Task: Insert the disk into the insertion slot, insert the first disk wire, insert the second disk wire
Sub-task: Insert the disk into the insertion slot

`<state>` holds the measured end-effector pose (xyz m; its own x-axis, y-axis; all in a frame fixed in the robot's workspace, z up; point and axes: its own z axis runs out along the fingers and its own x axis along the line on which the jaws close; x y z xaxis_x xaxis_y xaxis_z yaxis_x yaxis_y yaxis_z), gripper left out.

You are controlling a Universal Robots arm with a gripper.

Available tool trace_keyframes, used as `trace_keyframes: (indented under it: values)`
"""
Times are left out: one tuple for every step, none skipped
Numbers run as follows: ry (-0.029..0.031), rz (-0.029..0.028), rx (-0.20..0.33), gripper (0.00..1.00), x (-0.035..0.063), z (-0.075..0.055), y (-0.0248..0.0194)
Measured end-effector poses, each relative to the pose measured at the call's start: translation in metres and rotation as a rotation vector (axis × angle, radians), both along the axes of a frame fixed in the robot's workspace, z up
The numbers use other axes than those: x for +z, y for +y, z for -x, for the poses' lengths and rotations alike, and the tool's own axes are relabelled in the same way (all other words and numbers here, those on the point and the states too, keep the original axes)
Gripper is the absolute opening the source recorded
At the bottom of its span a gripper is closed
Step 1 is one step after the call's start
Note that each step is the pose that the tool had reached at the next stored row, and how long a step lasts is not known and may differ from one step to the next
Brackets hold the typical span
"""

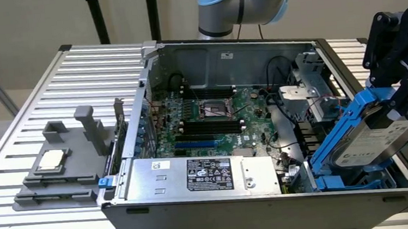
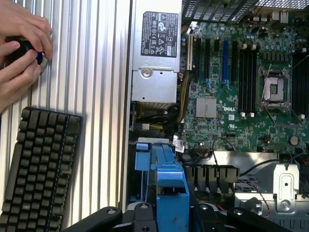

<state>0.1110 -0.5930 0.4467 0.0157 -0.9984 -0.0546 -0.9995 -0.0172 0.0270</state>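
Note:
My gripper (image 1: 406, 110) is shut on the disk (image 1: 372, 140), a silver-grey drive with a white label in a bright blue carrier frame (image 1: 345, 128). The disk hangs tilted at the exterior view's right end of the open computer case, its lower end down at the insertion slot (image 1: 338, 183), a cage with blue tabs. In the wrist view the blue carrier (image 2: 171, 191) sits between my black fingers (image 2: 113, 213), above the slot's blue tabs (image 2: 144, 159). Thin red and black wires (image 1: 325, 105) lie just beyond the cage.
A silver box with a black label (image 1: 194, 175) fills the case's front, with the green motherboard (image 1: 211, 114) behind it. A grey fixture (image 1: 55, 164) holding a chip stands on the ribbed table (image 1: 35, 106). A keyboard (image 2: 38, 169) and a person's hands (image 2: 19, 48) lie beside the case.

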Motion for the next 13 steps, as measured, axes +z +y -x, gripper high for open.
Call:
trace_keyframes:
  values:
    - [0.0, 0.0, 0.0, 0.32, -0.0003, -0.0001, 0.0002]
    - [0.0, -0.0002, 0.0, 0.32, -0.0008, -0.0001, 0.0003]
    - [0.0, -0.0002, 0.0, 0.32, -0.0011, -0.0002, 0.0003]
    - [0.0, -0.0001, 0.0, 0.32, -0.0015, -0.0002, 0.0003]
    - [0.0, 0.0, 0.0, 0.32, -0.0019, -0.0002, 0.0003]
    - [0.0, 0.0, 0.0, 0.32, -0.0022, -0.0002, 0.0004]
    - [0.0001, 0.0001, 0.0, 0.32, -0.0025, -0.0002, 0.0004]
    - [0.0001, 0.0002, 0.0, 0.32, -0.0028, -0.0002, 0.0004]
    - [0.0001, 0.0005, 0.0, 0.32, -0.0031, -0.0002, 0.0004]
    - [0.0001, 0.001, 0.0, 0.32, -0.0035, -0.0002, 0.0004]
    - [0.0001, 0.0018, 0.0, 0.32, -0.0037, -0.0002, 0.0003]
    - [0.0002, 0.0031, 0.0, 0.32, -0.0039, -0.0002, 0.0004]
    - [0.0002, 0.0047, 0.0, 0.32, -0.0042, -0.0002, 0.0004]
